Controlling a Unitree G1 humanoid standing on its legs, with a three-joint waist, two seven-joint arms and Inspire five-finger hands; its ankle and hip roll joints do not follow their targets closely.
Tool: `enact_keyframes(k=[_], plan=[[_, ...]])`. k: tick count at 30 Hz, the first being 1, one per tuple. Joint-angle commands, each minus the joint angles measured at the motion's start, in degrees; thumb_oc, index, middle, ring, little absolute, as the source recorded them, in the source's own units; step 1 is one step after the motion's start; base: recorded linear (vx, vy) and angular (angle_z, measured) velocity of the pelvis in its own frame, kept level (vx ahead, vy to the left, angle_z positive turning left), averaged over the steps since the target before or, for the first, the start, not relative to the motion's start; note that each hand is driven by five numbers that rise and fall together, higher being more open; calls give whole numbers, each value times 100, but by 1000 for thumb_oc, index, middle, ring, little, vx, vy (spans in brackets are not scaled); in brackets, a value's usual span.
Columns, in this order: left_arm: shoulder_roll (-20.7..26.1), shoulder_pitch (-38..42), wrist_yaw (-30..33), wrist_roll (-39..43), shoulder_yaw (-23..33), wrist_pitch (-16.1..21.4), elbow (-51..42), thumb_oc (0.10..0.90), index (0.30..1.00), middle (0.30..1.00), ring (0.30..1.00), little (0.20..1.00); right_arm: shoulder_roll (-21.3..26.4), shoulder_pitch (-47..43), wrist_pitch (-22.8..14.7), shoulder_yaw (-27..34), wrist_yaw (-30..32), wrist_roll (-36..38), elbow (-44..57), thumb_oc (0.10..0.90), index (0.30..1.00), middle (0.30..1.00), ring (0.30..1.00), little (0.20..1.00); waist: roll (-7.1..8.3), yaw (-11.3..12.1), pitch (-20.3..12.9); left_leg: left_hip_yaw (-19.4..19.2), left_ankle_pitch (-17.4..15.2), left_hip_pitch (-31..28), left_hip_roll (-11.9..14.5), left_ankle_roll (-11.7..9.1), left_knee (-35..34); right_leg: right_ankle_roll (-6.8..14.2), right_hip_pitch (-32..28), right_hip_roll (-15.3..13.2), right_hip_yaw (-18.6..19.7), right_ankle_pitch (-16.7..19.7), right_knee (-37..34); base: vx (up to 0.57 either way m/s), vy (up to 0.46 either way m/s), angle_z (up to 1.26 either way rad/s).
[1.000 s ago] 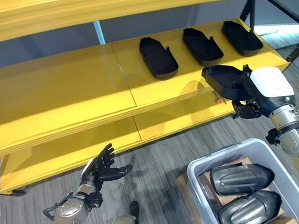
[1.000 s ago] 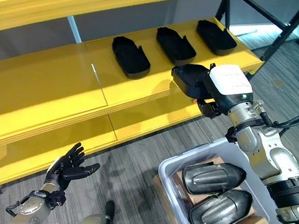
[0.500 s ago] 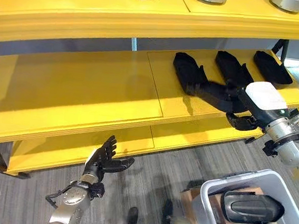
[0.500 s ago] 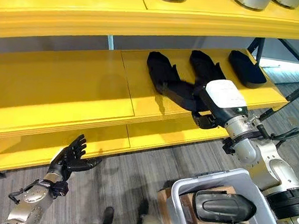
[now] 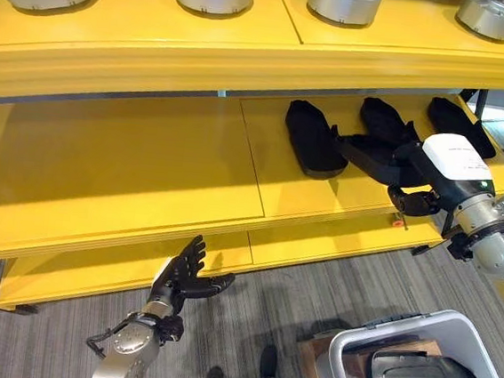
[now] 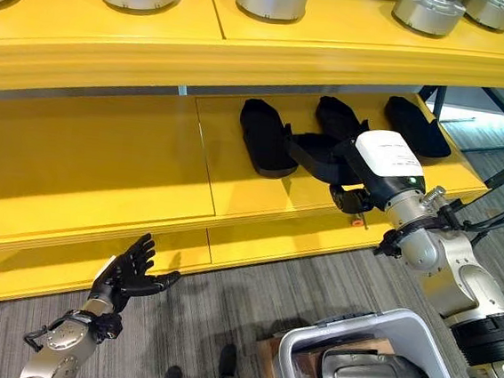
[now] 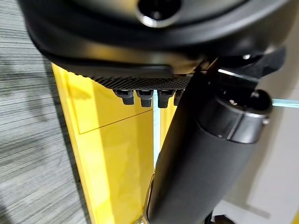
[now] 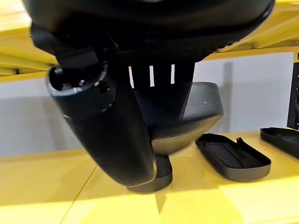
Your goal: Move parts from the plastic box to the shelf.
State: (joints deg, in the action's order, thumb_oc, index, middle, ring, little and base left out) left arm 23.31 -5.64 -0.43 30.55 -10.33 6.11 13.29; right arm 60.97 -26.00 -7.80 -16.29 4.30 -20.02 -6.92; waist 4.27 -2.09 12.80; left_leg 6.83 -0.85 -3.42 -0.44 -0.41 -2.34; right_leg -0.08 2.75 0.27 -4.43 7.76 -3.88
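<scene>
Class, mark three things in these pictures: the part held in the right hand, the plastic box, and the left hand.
held part (image 6: 314,152), right eye view, on its dark body left of the hand.
plastic box (image 6: 346,324), right eye view, on its far rim.
left hand (image 5: 176,279), left eye view, on the palm.

Both arms are silver-grey metal with rounded, jointed segments. Each ends in a dark hand: the left hand (image 5: 174,282) has slim black fingers (image 5: 194,252), and the right hand (image 6: 371,175) carries a white rectangular cover bearing a small green dot.
</scene>
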Motion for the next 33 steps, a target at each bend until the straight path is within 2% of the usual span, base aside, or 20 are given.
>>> enact_keyframes(k=[1,8,12,13,14,15,16,18,19,20,21,23,24,25,27,30,32,33], plan=[[188,-40,-55,-158,67,395,-538,900,1000,1000,1000,1000,58,-876,-86,556,422,353,156,400,300,300,300,300,136,100,-809,-321,-444,227,-402,158,531,601,168,-220,62,-608,676,29,-44,10],[145,-24,13,-138,80,390,-563,900,1000,1000,1000,1000,139,-949,-124,595,450,410,279,400,300,300,300,300,166,125,-876,-296,-529,184,-292,60,648,505,28,-189,-44,-838,712,28,-65,9],[136,44,20,-126,68,396,-540,900,1000,1000,1000,1000,199,-1005,-163,638,512,479,277,400,300,300,300,300,230,122,-815,-264,-670,408,-314,-55,1168,436,15,-210,-115,-939,772,-22,-79,19],[110,88,39,-57,71,401,-535,900,1000,1000,1000,1000,282,-944,-195,777,576,494,364,400,300,300,300,300,299,49,-712,-692,-721,702,-71,-224,1889,359,-3,-293,-268,-1006,834,-66,-42,33],[95,111,32,-30,83,391,-531,900,1000,1000,1000,1000,332,-918,-172,821,603,474,351,400,300,300,300,300,332,13,-663,-913,-651,815,173,-246,2024,352,-22,-356,-336,-1040,855,-103,-57,69],[83,129,30,7,75,383,-539,900,1000,1000,1000,1000,384,-901,-155,871,652,454,366,400,300,300,300,300,365,46,-600,-963,-585,908,481,-283,2163,322,-36,-369,-354,-1059,900,-68,-10,71],[98,130,22,-2,64,378,-527,900,1000,1000,1000,1000,429,-940,-137,858,656,438,376,400,300,300,300,300,384,90,-601,-842,-544,919,590,-290,2105,327,-48,-371,-337,-1077,913,-17,-1,71],[128,85,61,-7,69,394,-546,900,1000,1000,1000,1000,560,-1070,-155,799,739,453,362,400,300,300,300,300,396,135,-649,-413,-191,934,982,-442,1706,347,-67,-363,-272,-1177,971,62,33,16],[138,62,86,13,81,393,-569,900,1000,1000,1000,1000,700,-1194,-170,732,771,493,334,400,300,300,300,300,373,126,-688,-279,103,923,1328,-527,1290,384,-44,-373,-274,-1269,1047,105,124,4],[165,42,136,39,67,390,-562,900,1000,1000,1000,1000,827,-1342,-151,639,807,556,265,400,300,300,300,300,309,145,-705,-196,602,1001,1714,-591,768,394,20,-385,-288,-1391,1230,77,113,11],[150,40,137,39,75,390,-561,900,1000,1000,1000,1000,832,-1395,-154,587,812,560,245,400,300,300,300,300,294,136,-715,-208,656,966,1730,-604,676,383,44,-375,-286,-1405,1259,83,137,7],[147,11,168,81,76,390,-540,900,1000,1000,1000,1000,946,-1505,-133,497,830,558,181,400,300,300,300,300,179,156,-733,-269,1022,990,1935,-774,189,386,86,-358,-307,-1581,1495,103,149,-7],[138,16,140,95,56,396,-541,900,1000,1000,1000,1000,1011,-1534,-123,483,815,549,175,400,300,300,300,300,139,163,-732,-382,1050,966,1940,-821,117,389,102,-374,-329,-1609,1599,120,161,-8],[134,-5,108,112,50,398,-525,900,1000,1000,1000,1000,1032,-1563,-127,444,811,516,204,400,300,300,300,300,97,198,-750,-428,934,870,1954,-845,54,406,98,-379,-311,-1677,1667,120,140,-10],[188,-36,71,90,32,416,-540,900,1000,1000,1000,1000,997,-1655,-123,437,851,450,219,400,300,300,300,300,47,251,-795,-328,877,813,1920,-895,19,436,99,-415,-280,-1690,1718,119,155,-12],[263,-28,53,60,20,410,-562,900,1000,1000,1000,1000,877,-1904,-111,288,902,397,183,400,300,300,300,300,85,302,-795,-337,607,837,1789,-830,247,502,25,-582,-278,-1716,1761,113,168,-8],[338,56,31,41,-28,410,-529,900,1000,1000,1000,1000,695,-1909,-57,349,956,352,182,400,300,300,300,300,131,356,-763,-312,344,943,1554,-765,581,603,-172,-819,-340,-1654,1694,150,189,-9],[343,58,31,41,-28,409,-529,900,1000,1000,1000,1000,690,-1901,-54,359,956,349,186,400,300,300,300,300,141,348,-754,-301,325,954,1538,-757,614,612,-189,-833,-349,-1651,1683,140,154,8]])
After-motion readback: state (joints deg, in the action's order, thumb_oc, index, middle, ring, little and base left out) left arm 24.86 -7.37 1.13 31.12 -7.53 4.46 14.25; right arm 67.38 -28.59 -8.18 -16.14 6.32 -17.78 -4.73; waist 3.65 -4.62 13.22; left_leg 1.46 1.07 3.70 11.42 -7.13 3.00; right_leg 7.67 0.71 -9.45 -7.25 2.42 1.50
